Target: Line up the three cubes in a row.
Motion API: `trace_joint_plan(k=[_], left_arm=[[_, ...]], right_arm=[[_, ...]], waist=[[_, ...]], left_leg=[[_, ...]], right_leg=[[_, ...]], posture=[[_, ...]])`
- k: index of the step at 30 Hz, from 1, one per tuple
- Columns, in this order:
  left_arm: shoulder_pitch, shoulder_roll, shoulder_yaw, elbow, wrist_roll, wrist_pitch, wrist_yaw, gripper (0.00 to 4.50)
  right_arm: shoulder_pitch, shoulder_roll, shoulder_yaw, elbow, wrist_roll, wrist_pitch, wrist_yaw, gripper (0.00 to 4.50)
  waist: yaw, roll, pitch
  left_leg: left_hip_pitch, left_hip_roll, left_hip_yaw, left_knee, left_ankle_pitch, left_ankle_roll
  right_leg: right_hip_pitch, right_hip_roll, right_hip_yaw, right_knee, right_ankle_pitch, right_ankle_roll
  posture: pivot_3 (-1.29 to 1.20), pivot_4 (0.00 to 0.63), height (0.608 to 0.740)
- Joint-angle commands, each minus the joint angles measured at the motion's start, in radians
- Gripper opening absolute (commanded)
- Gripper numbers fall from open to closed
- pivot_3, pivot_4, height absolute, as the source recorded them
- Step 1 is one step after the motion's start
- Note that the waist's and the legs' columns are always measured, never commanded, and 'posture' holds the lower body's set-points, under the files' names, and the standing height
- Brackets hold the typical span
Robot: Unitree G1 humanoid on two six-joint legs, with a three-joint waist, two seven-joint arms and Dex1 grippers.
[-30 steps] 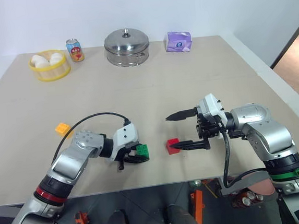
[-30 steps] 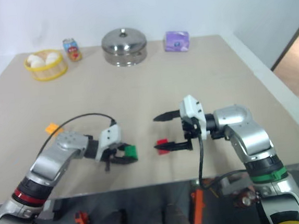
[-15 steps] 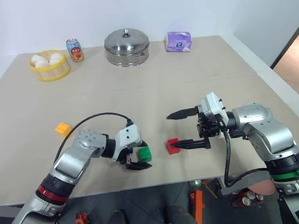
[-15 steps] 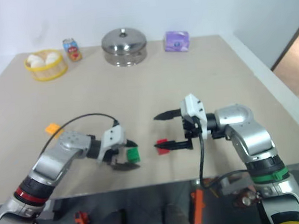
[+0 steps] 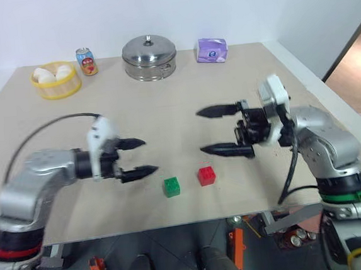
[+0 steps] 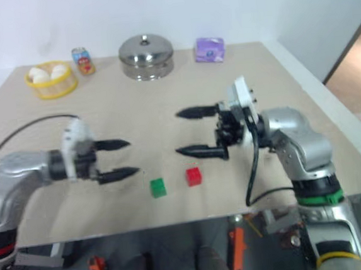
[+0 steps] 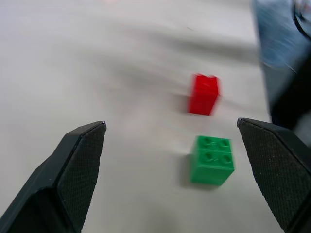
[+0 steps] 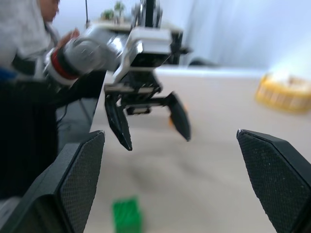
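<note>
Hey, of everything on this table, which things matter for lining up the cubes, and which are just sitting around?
For the job:
- small green studded plastic cube
- small red studded plastic cube, beside it
- both grippers, left and right, fingers open, holding nothing

Just lying about, at the far edge:
- yellow basket of white eggs
- soda can
- lidded steel pot
- purple tissue pack

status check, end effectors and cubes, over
Left end effector and right end effector open, empty. Green cube beside red cube on table. Nothing blocking.
</note>
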Motion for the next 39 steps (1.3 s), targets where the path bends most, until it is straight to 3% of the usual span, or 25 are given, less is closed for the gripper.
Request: trace_joint_plan(k=[1, 7, 15, 22, 28, 39], left_arm=[[0.065, 0.045, 0.107, 0.000, 0.029, -0.037, 0.068, 4.48], [0.224, 0.037, 0.259, 0.052, 0.044, -0.097, 0.172, 4.48], [0.243, -0.004, 0.288, 0.125, 0.054, -0.187, 0.272, 4.48], [0.147, 0.049, 0.235, 0.350, 0.096, -0.276, 0.238, 4.48], [0.024, 0.065, 0.118, 0.544, 0.167, -0.342, 0.186, 4.48], [-0.042, 0.041, 0.003, 0.689, 0.271, -0.385, 0.223, 4.48]], right_arm=[[-0.040, 0.033, 0.009, 0.066, -0.031, -0.049, 0.002, 4.50], [-0.092, 0.088, 0.056, 0.162, -0.095, -0.120, 0.041, 4.50], [-0.113, 0.109, 0.072, 0.201, -0.124, -0.148, 0.074, 4.50], [-0.110, 0.117, 0.073, 0.202, -0.140, -0.151, 0.079, 4.50], [-0.094, 0.120, 0.065, 0.185, -0.147, -0.154, 0.064, 4.50], [-0.072, 0.103, 0.047, 0.152, -0.140, -0.146, 0.036, 4.50]], waist=[[0.001, 0.000, 0.000], [0.009, 0.000, 0.000], [0.011, -0.001, 0.000], [0.009, -0.001, 0.000], [0.010, -0.001, 0.000], [0.010, -0.001, 0.000]], left_leg=[[0.000, 0.000, 0.000, 0.000, 0.000, 0.000], [-0.002, 0.000, 0.001, 0.000, 0.000, 0.000], [-0.002, 0.000, 0.002, 0.000, 0.000, 0.000], [-0.001, 0.000, 0.002, 0.000, 0.000, 0.000], [-0.002, 0.000, 0.002, 0.000, 0.000, -0.001], [-0.002, 0.001, 0.002, -0.004, 0.000, -0.001]], right_leg=[[0.000, 0.000, 0.000, 0.000, 0.000, 0.000], [-0.002, -0.001, 0.000, 0.000, 0.000, -0.001], [-0.002, -0.001, 0.000, 0.000, -0.001, -0.002], [-0.002, -0.001, 0.000, 0.000, 0.000, -0.002], [-0.002, -0.001, -0.001, 0.000, 0.000, -0.002], [-0.004, 0.000, -0.001, 0.001, 0.001, 0.001]], posture=[[0.00, 0.150, 0.739], [0.00, 0.150, 0.739], [0.00, 0.150, 0.739], [0.00, 0.150, 0.739], [0.00, 0.150, 0.739], [0.00, 0.150, 0.739]])
